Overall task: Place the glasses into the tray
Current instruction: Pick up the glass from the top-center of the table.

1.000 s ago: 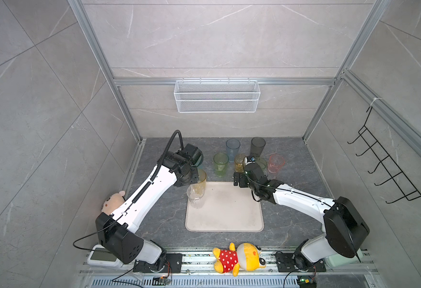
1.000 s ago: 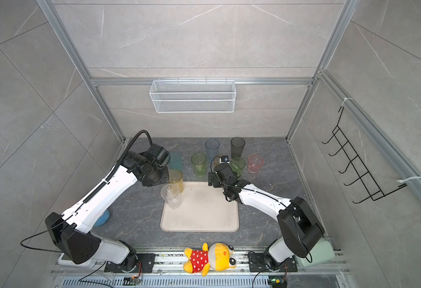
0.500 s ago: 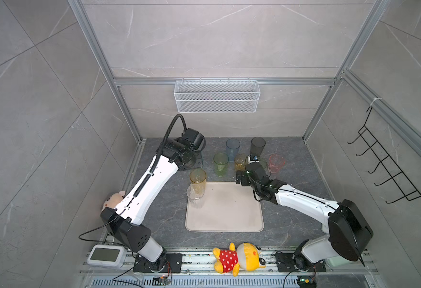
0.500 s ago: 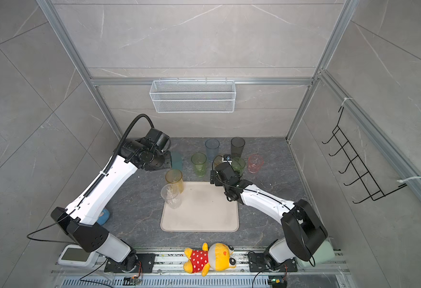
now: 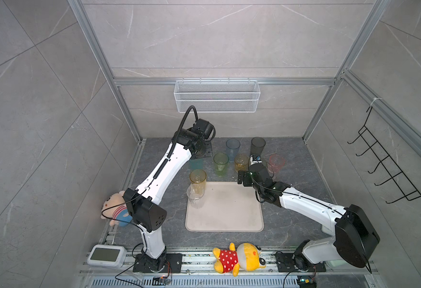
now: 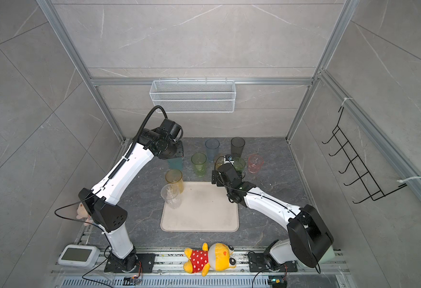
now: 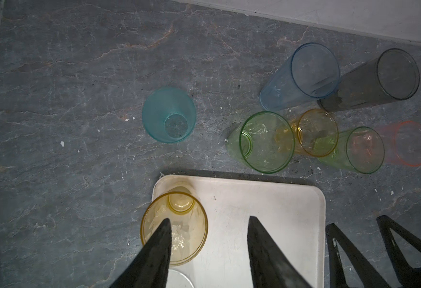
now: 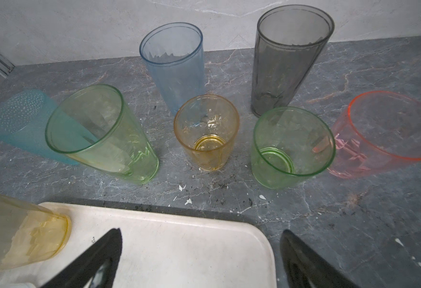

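Note:
The beige tray (image 5: 229, 214) lies mid-table. A yellow glass (image 5: 198, 180) and a clear glass (image 5: 195, 197) stand at its far left corner. Behind it on the table stand teal (image 7: 168, 114), green (image 5: 221, 162), amber (image 5: 241, 161), pale blue (image 5: 232, 147), smoke-grey (image 5: 258, 145), pink (image 5: 276, 163) and a second green glass (image 6: 239, 164). My left gripper (image 7: 209, 219) hangs open high above the yellow glass, holding nothing. My right gripper (image 8: 202, 232) is open and empty over the tray's far right corner, just short of the amber and green glasses.
A white wire basket (image 5: 216, 96) hangs on the back wall and a black hook rack (image 5: 388, 169) on the right wall. A plush toy (image 5: 238, 258) lies at the front rail, another (image 5: 113, 208) by the left arm, and a small screen device (image 5: 106, 255) at front left.
My left arm has lifted and drawn back toward the far wall, away from the yellow glass, which stays standing in the tray. The right arm has barely shifted.

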Controlling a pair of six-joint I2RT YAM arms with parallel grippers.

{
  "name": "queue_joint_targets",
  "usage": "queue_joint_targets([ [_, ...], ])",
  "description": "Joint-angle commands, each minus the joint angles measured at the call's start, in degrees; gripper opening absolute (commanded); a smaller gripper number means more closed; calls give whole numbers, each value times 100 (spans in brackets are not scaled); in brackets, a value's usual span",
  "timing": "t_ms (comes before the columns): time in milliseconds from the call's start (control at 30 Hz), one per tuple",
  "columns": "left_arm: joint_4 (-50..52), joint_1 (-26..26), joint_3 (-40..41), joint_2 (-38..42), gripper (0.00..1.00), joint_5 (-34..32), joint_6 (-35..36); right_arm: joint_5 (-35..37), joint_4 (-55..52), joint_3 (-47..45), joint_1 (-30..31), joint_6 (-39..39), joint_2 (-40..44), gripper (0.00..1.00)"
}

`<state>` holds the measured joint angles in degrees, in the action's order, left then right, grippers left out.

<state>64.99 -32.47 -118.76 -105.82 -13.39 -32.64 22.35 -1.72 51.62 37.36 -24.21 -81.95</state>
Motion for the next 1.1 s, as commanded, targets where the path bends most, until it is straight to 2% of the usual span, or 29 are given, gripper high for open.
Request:
queue_joint_targets([
  [0, -186, 25, -352, -231, 51, 113, 162, 112, 110, -64, -16, 101, 118, 100],
  [500, -494, 109, -906, -1249, 51, 507, 178, 182, 50, -48, -19, 96, 153, 100],
  [1067, -646, 215, -996, -1939, 52, 888, 94, 138, 32, 0, -19, 74, 70, 100],
])
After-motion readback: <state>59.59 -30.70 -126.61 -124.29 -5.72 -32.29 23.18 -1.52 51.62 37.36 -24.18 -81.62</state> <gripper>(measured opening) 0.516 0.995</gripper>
